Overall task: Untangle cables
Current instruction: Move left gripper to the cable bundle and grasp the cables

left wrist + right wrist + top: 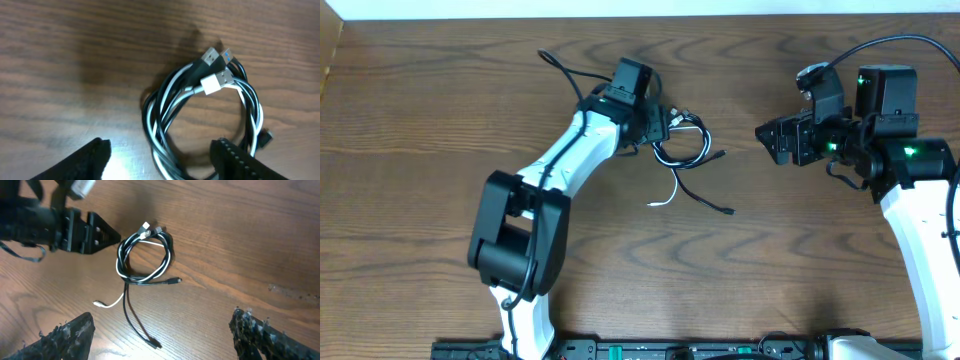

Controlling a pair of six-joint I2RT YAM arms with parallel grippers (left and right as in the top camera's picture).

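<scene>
Overhead looks straight down; left wrist sits close over the cables (182, 95), right wrist farther back.

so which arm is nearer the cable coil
Left. The left fingers are at the edge of the cable coil; the right fingers sit apart on its far side.

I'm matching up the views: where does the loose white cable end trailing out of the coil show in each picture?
Overhead: the thin white cable end lies near centre, just below the round coil of black and white cables.
Left wrist: not in view.
Right wrist: left of centre, lower half.
Shared landmark: that coil, seen in all three.
</scene>
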